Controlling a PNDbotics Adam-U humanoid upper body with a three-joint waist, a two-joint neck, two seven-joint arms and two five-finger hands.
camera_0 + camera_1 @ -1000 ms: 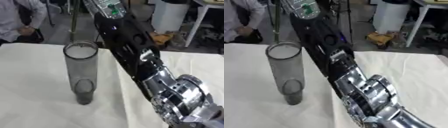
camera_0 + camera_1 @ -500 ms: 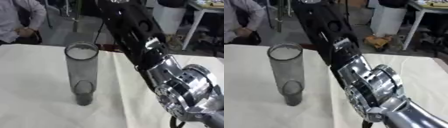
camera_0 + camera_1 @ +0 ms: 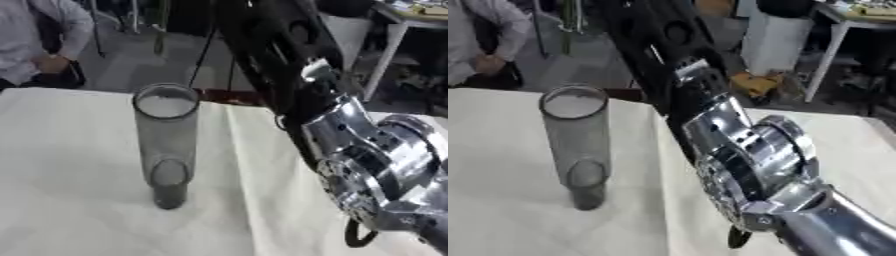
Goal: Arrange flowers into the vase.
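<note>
A tall clear grey vase (image 3: 166, 145) stands upright on the white tablecloth (image 3: 61, 200), left of centre, and nothing shows in it. My right arm (image 3: 350, 145), black with silver joints, rises from the lower right. It passes in front of and to the right of the vase and leaves the picture at the top edge. Its hand lies beyond that edge and is hidden. A green flower stem hangs down from the top edge, above the vase. My left hand does not show.
The table's far edge (image 3: 632, 95) runs just behind the vase. Beyond it is grey floor with a white table leg (image 3: 824, 55) and clutter at the right. A person in a white shirt (image 3: 35, 40) sits at the far left, off the table.
My right arm has swung up and rightward. Its upper end, which carried something green and white, has passed out of the top of the picture. The vase has stayed put.
</note>
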